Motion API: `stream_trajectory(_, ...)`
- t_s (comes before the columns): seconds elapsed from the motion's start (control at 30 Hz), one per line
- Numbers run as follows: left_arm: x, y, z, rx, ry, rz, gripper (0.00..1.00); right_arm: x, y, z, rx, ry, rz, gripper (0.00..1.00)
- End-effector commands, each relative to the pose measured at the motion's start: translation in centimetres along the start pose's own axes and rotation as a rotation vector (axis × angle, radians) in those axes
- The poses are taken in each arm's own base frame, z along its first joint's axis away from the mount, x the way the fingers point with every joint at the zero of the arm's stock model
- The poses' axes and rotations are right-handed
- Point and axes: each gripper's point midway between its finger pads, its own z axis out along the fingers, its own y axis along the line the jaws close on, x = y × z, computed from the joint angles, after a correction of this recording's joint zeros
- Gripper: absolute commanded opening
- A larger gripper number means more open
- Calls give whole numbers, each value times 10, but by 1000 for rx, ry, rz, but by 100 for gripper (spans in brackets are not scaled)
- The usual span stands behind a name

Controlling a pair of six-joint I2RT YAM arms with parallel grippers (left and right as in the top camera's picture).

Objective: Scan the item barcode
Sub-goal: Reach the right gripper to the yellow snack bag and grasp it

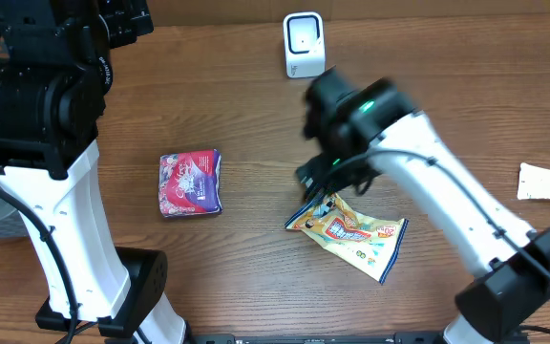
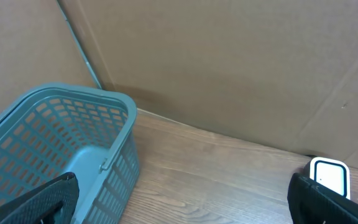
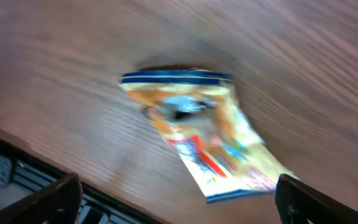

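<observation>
Fingers [image 3: 48, 200] of the right gripper [image 1: 321, 182] are seen spread wide with nothing between them, moving fast well above the yellow snack packet [image 1: 347, 232], which is taken to be the item to be scanned; the packet is laid flat on the wooden table [image 1: 256, 277], on the right arm's side and well apart from the white scanner [image 1: 304, 43] at the far edge; it is judged to be light, soft and crinkly, with a glossy film that may slip or buckle if pinched across the middle; a hold on the flat sealed seam at the blue-striped end is advised, so that the printed faces are left uncovered; no barcode can be made out, the wrist view being blurred; a purple packet [image 1: 190, 183] is seen further off, well apart from the yellow one; the left gripper [image 2: 179, 208] is held high, its fingers likewise apart and empty, faced toward a teal basket [image 2: 55, 124].
</observation>
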Motion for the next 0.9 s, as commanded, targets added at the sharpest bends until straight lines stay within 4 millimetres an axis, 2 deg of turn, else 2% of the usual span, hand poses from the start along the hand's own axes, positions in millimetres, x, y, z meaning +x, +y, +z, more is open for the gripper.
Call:
stream_trajectory(0.0,0,3,6,-22,4,15,100,15,16,30,11,66,-106,100)
stream_trajectory(0.07,0,3,6,-22,4,15,100,23,19,48,30,94,-129,100)
stream_trajectory(0.2,0,3,6,-22,4,15,100,31,4,74,102,116,-94,100)
stream_trajectory(0.4,0,3,6,-22,4,15,100,23,-7,99,151,58,-104,100)
stream_trajectory(0.53,0,3,6,-22,4,15,100,25,-10,117,148,48,-108,99)
stream_trajectory(0.57,0,3,6,-22,4,15,100,27,-11,121,149,49,-108,93)
stream_trajectory(0.77,0,3,6,-22,4,15,100,35,-13,132,150,61,-107,39)
stream_trajectory(0.87,0,3,6,-22,4,15,100,29,-10,133,134,39,-107,4)
